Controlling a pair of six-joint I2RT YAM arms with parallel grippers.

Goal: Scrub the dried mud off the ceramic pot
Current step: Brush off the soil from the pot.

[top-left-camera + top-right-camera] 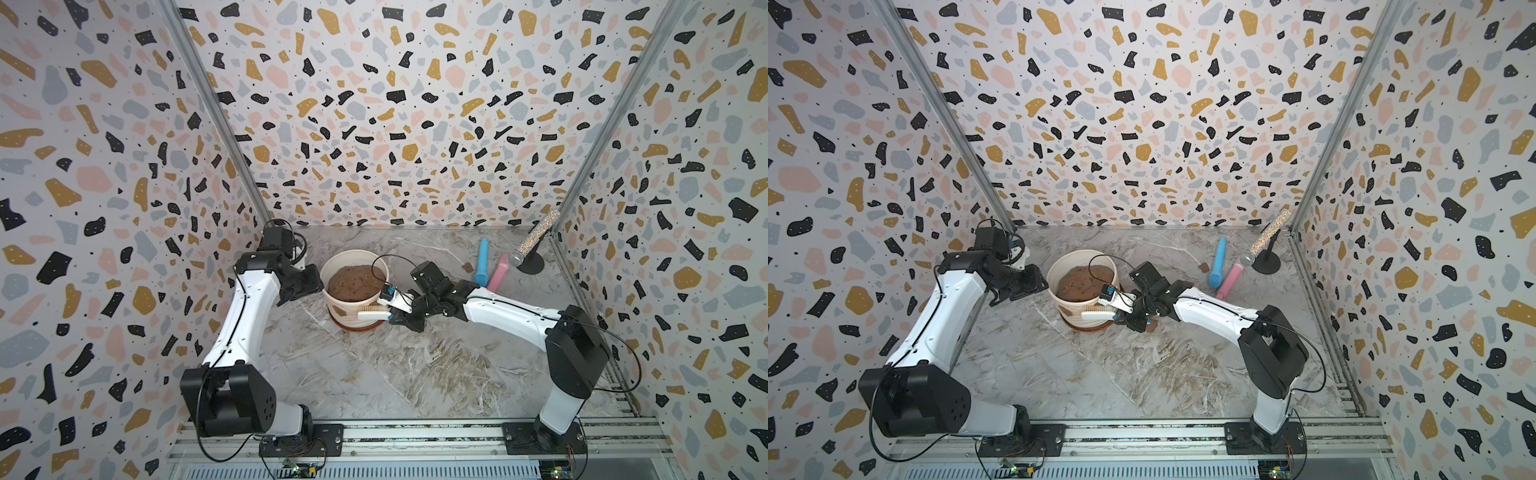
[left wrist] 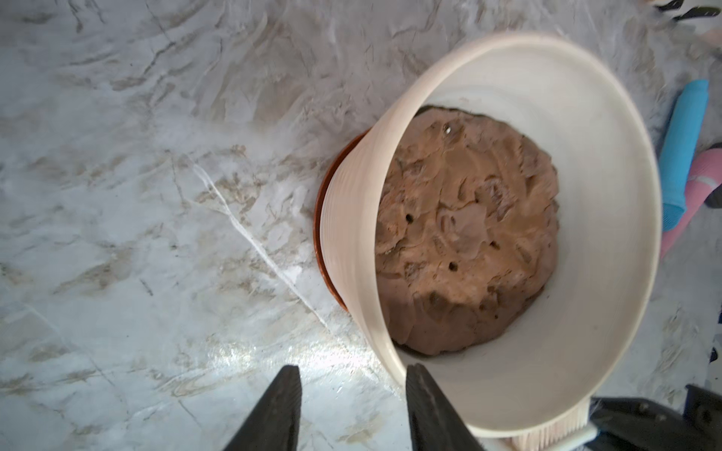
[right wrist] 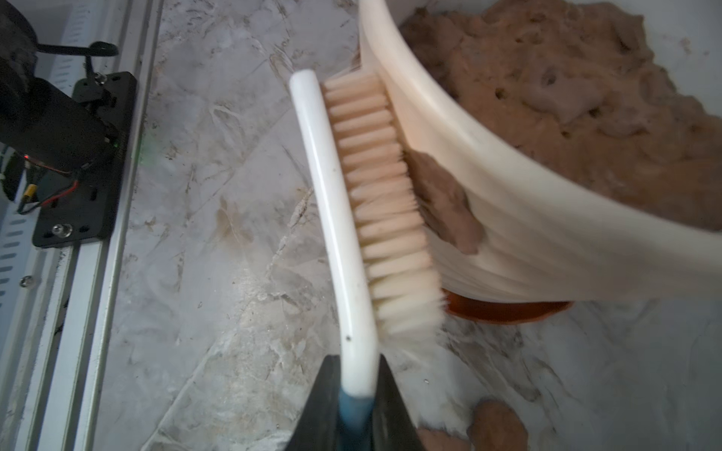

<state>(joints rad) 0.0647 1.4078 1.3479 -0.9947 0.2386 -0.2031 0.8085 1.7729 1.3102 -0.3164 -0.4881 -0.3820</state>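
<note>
The cream ribbed ceramic pot (image 1: 353,312) (image 1: 1077,312) stands on a terracotta saucer (image 1: 353,327), with a brown soil mound inside. Dried mud shows as a brown patch (image 3: 445,203) on its near wall, also a patch (image 1: 338,311); loose flakes (image 3: 496,425) lie on the table. My right gripper (image 3: 357,390) (image 1: 391,318) is shut on the blue handle end of a white scrub brush (image 3: 336,218) (image 1: 371,314). The bristles press against the wall beside the patch. My left gripper (image 2: 353,369) (image 1: 320,286) is open at the pot's left rim (image 2: 367,273), holding nothing.
A blue microphone (image 1: 482,262), a pink one (image 1: 498,272) and a glitter microphone on a black stand (image 1: 534,241) sit at the back right. A brown flake (image 1: 467,267) lies near them. Patterned walls close three sides; the arms' rail (image 1: 415,432) runs along the front.
</note>
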